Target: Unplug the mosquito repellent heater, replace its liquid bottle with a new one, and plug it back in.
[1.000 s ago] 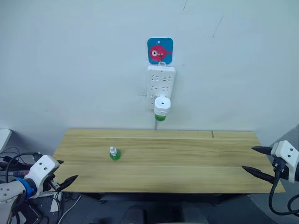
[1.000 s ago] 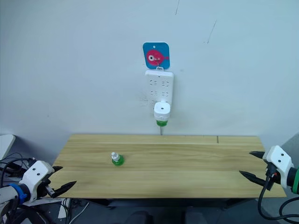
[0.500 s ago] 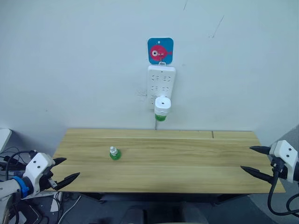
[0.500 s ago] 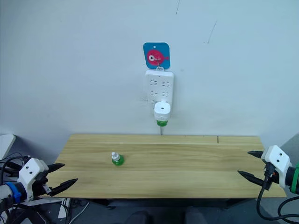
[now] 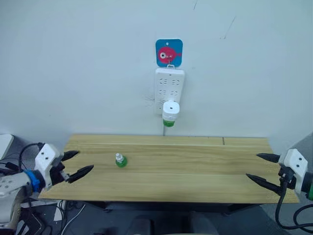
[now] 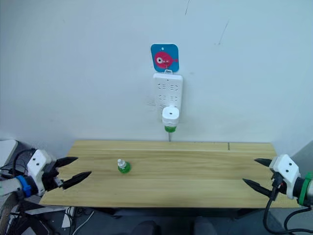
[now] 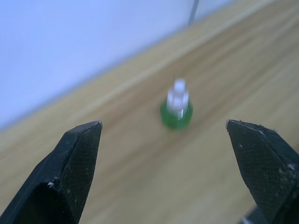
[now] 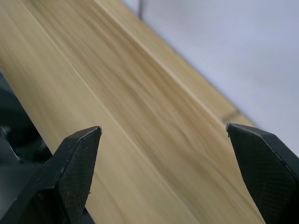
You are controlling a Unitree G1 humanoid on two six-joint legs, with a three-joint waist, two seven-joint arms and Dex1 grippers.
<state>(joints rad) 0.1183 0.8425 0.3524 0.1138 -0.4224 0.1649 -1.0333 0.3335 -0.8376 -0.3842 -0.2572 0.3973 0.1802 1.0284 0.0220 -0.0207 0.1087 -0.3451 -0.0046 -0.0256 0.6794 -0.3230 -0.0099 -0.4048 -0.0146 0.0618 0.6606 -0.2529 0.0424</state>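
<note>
Wooden table [image 5: 195,171]: long top set against a pale wall, planks running left to right.

Mosquito repellent heater [image 5: 170,110]: small white rounded unit with a round hole on top, plugged into the lower end of the power strip [image 5: 169,85], well above the table's back edge. Its green bottle base [image 5: 168,123] hangs beneath it.

Power strip: long, white, mounted upright on the wall, with a thin cord dropping from it to the table's back edge. Directly above it hangs a blue square hook plate [image 5: 169,52] bearing a red fish.

Spare liquid bottle [image 5: 120,160]: small, green body, white neck, standing upright on the left half of the table, free of both grippers. In the left wrist view the bottle [image 7: 177,107] sits between the two black fingertips but well beyond them.

Left gripper [image 5: 76,165]: at the table's left end, over its near left corner, arm reaching in from the left with the white wrist housing behind. Fingers spread wide, holding nothing, tips aimed rightward at the spare bottle, one finger [image 5: 83,172] nearer the front edge, the other farther back.

Right gripper [image 5: 260,168]: at the table's right end, arm coming in from the right, a black cable looping below the wrist. Fingers parted wide and empty, tips pointing leftward over the table's surface, well apart from the bottle and the heater.
</note>
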